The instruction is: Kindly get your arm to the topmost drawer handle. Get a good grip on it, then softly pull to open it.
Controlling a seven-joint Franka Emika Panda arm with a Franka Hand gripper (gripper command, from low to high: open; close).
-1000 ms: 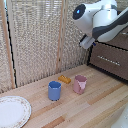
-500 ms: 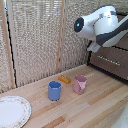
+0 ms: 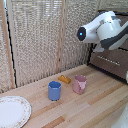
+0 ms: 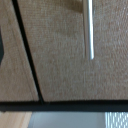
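Woven screens backed our wooden surface. At the exterior view's right, the glossy white arm faced the dark brown drawer; its thin silver bar handle showed close. Jaws unseen; we judged centring first wise.

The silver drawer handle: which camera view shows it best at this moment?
The wrist view shows it best: the silver bar handle is large and sharp against the brown drawer front. In the exterior view the arm hides most of the dresser, and the handle looks small.
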